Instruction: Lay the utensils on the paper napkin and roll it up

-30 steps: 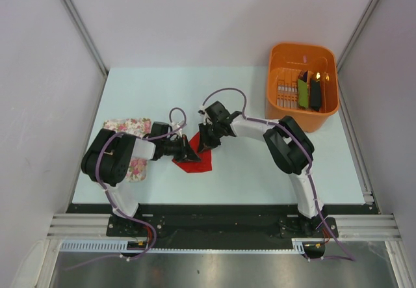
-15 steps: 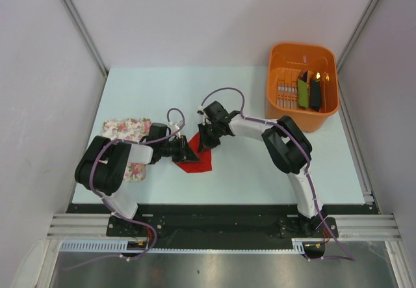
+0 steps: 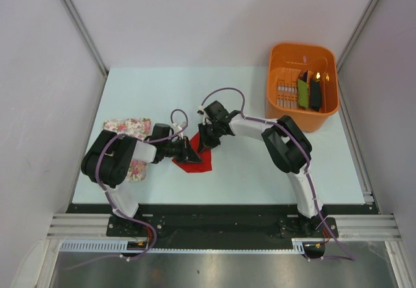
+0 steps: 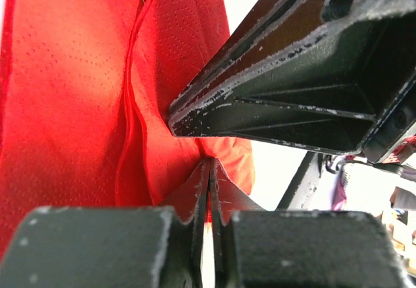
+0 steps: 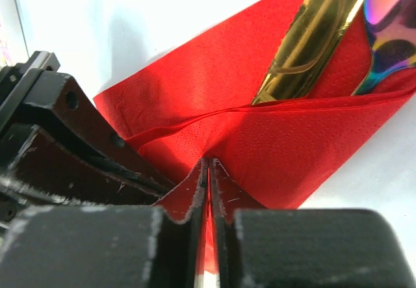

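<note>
Nearest me, my left claw (image 4: 209, 171) is pinched narrow on a raised ridge of the paper napkin (image 4: 71, 93). My right claw (image 5: 208, 168) grips the napkin's folded edge the same way, the two almost tip to tip. The napkin lies mid-table (image 3: 273, 171), folded over the utensils (image 5: 312, 34), whose gold and iridescent ends poke out. A floral cloth (image 3: 133, 127) lies partly under my left arm. An orange basket (image 3: 302, 46) sits at the far right.

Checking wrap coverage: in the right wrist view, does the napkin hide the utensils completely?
No, the utensils show gold and iridescent surfaces lying bare above the folded edge of the paper napkin.
</note>
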